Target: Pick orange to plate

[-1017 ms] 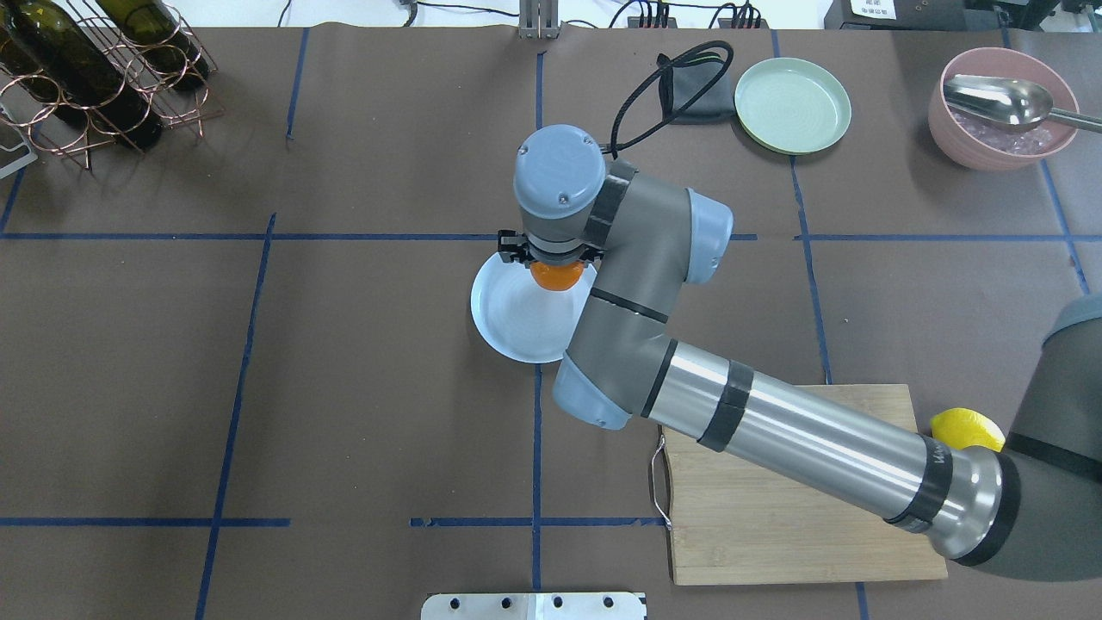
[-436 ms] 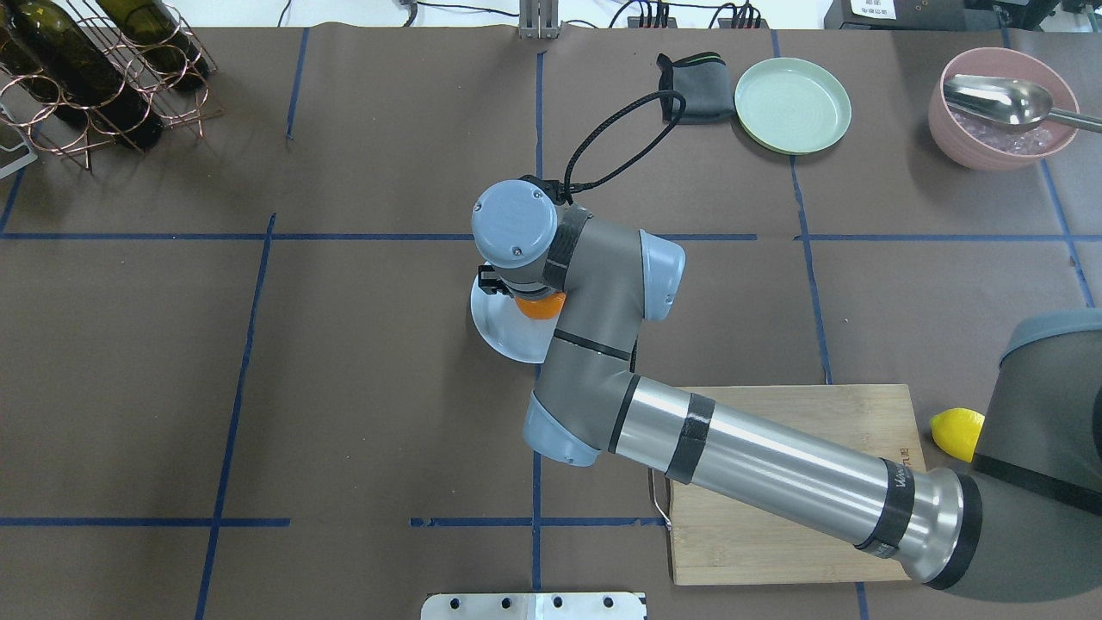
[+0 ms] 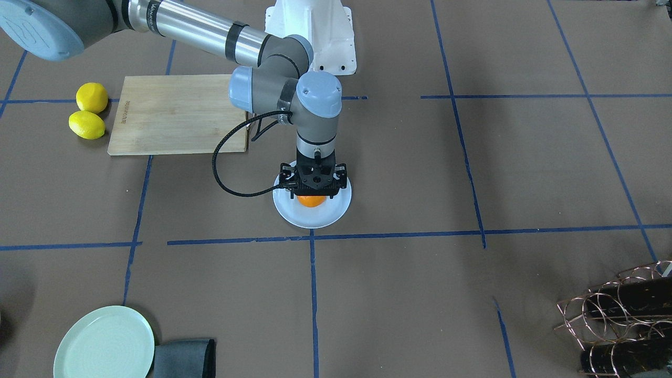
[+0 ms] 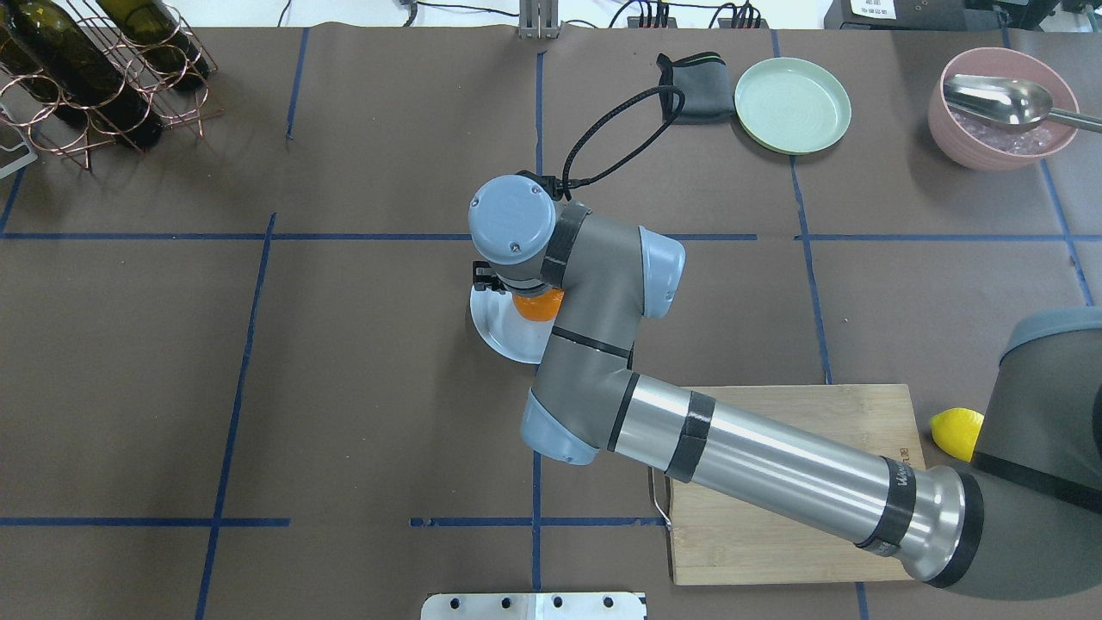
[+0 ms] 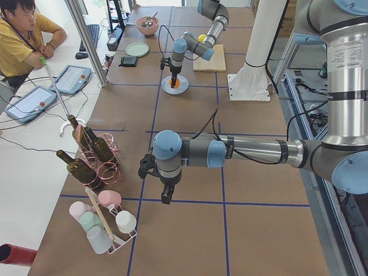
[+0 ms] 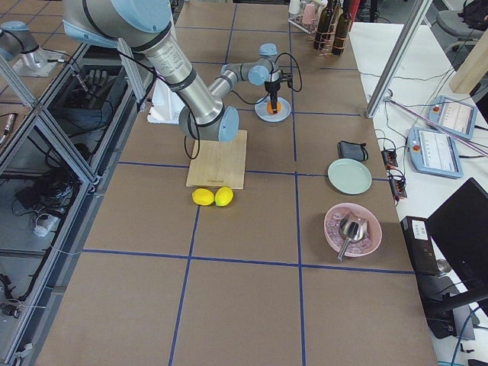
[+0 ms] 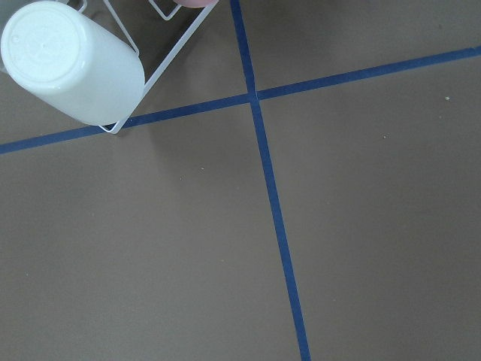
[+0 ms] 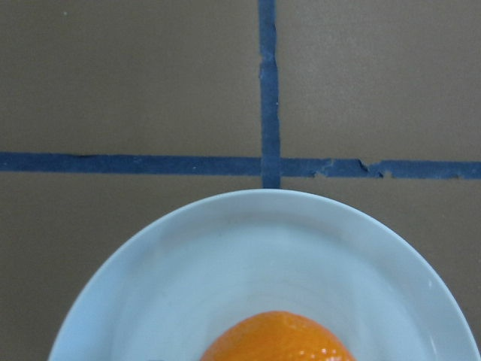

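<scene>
- Orange [image 3: 311, 201]: round, dimpled, glossy; no clear long axis.
- Plate [image 3: 315, 218]: smooth white disc w/ raised rim.
- R gripper [image 3: 312, 197] open above orange on plate.
- L gripper [image 5: 165, 199]: couldn't tell.

Your brown counter [image 4: 362, 387], gridded in blue tape [image 4: 250, 344], carries the white plate [image 4: 495, 331] near centre, a wooden board [image 4: 740, 551] at 4 o'clock, a green plate [image 4: 792, 105] and dark cloth [image 4: 697, 88] at 1, a pink bowl [image 4: 943, 120] at 2, a bottle rack [image 4: 172, 65] at 10
</scene>
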`<action>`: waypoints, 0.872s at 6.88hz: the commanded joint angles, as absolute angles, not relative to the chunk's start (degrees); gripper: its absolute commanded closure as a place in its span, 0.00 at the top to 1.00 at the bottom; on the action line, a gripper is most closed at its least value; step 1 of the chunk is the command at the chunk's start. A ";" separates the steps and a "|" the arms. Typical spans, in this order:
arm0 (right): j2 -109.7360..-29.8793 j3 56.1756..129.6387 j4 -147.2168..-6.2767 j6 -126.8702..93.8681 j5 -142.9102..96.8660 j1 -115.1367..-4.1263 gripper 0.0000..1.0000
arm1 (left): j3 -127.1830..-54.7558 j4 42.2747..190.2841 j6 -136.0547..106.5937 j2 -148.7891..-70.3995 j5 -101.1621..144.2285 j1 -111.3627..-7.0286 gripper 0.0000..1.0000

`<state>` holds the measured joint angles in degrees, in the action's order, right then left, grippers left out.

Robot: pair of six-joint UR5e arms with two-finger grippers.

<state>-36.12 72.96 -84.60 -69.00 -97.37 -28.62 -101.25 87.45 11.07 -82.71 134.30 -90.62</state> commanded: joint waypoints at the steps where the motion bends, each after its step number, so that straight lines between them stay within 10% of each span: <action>1: -36.73 79.94 -90.05 -65.59 -102.18 -33.02 1.00 | -101.25 87.45 11.07 -82.71 134.30 -90.62 1.00; 6: -63.58 105.19 -101.69 -23.31 -122.92 -60.05 1.00 | -100.99 86.92 10.81 -82.27 134.38 -90.62 1.00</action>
<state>-56.47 102.01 -100.83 -35.50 -118.53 -52.79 -100.86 86.92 10.72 -82.37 134.37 -90.61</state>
